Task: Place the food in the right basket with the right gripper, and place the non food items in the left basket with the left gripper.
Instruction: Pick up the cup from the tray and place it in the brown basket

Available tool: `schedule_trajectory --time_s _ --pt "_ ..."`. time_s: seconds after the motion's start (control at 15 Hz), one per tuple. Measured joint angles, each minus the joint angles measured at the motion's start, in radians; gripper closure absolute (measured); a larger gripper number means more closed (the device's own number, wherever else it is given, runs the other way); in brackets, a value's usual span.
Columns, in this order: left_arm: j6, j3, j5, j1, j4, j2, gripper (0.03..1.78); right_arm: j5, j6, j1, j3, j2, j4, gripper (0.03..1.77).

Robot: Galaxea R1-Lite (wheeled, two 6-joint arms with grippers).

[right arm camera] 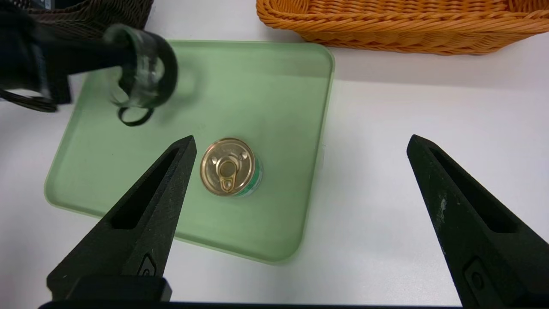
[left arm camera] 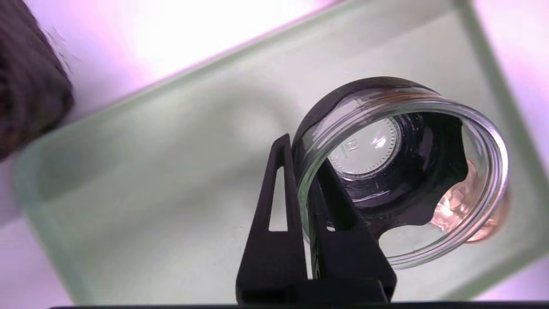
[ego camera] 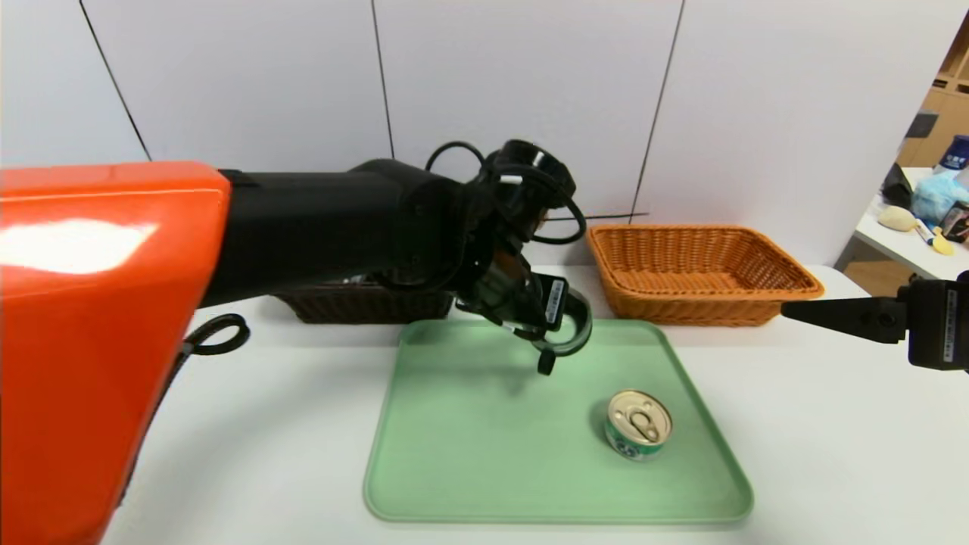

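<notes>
My left gripper (ego camera: 551, 354) (left arm camera: 302, 165) is shut on the rim of a clear glass jar (ego camera: 573, 327) (left arm camera: 411, 141), one finger inside and one outside. The jar hangs tilted above the far part of the green tray (ego camera: 469, 454) (right arm camera: 266, 86). A gold-topped food can (ego camera: 640, 424) (right arm camera: 229, 167) stands upright on the tray's right side. My right gripper (ego camera: 791, 309) (right arm camera: 302, 140) is open above the table, right of the tray, with nothing between its fingers. The orange basket (ego camera: 681, 310) (right arm camera: 386, 25) sits at the back right. The dark brown basket (ego camera: 363, 306) (right arm camera: 94, 17) is at the back left, mostly hidden behind my left arm.
My left arm's orange shell (ego camera: 98, 341) fills the left of the head view. A side table with clutter (ego camera: 923, 219) stands at the far right. White table surface (ego camera: 833, 454) lies bare around the tray.
</notes>
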Motion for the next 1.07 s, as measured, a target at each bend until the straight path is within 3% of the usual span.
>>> schedule_trajectory --time_s 0.33,0.67,0.87,1.07 --pt "-0.062 -0.001 -0.065 0.028 -0.064 -0.151 1.70 -0.002 0.000 0.003 0.017 -0.013 0.001 0.10" --pt "-0.061 -0.001 -0.078 0.227 -0.099 -0.190 1.70 -0.001 0.000 0.003 0.029 -0.027 0.000 0.10" --pt "-0.061 -0.001 -0.126 0.354 -0.105 -0.171 1.70 0.000 -0.001 0.003 0.032 -0.029 -0.001 0.10" --pt "-0.063 -0.001 -0.137 0.426 -0.110 -0.120 1.70 0.001 -0.002 0.003 0.033 -0.030 -0.001 0.10"
